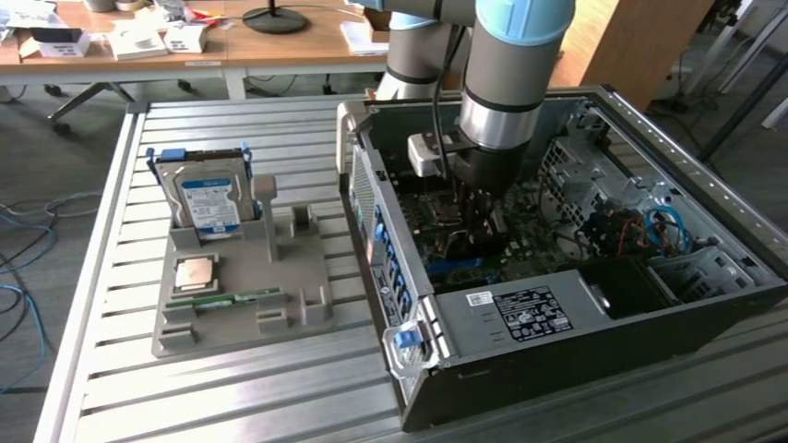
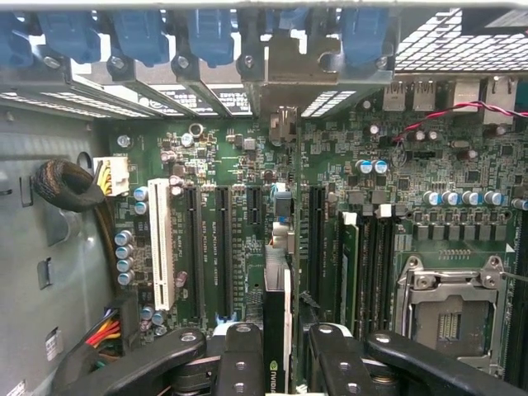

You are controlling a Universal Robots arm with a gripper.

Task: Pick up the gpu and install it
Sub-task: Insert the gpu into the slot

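In the wrist view the gpu (image 2: 278,289) is seen edge-on, a thin dark card with a green logo near my fingers. My gripper (image 2: 280,355) is shut on it, with one black finger (image 2: 239,359) on each side. The card hangs over the green motherboard (image 2: 346,165), in line with the long black expansion slots (image 2: 223,247); whether it touches a slot I cannot tell. Its metal bracket end (image 2: 282,124) points toward the blue rear slot clips (image 2: 210,37). In the exterior view my gripper (image 1: 483,217) reaches down inside the open computer case (image 1: 689,277).
On the slatted table, a grey fixture (image 1: 265,305) carries a hard drive (image 1: 209,198), a processor chip (image 1: 197,274) and a green memory stick (image 1: 228,298). Inside the case are an open processor socket (image 2: 450,309), a white slot (image 2: 161,243), a black cable bundle (image 2: 70,186) and the power supply (image 1: 523,314).
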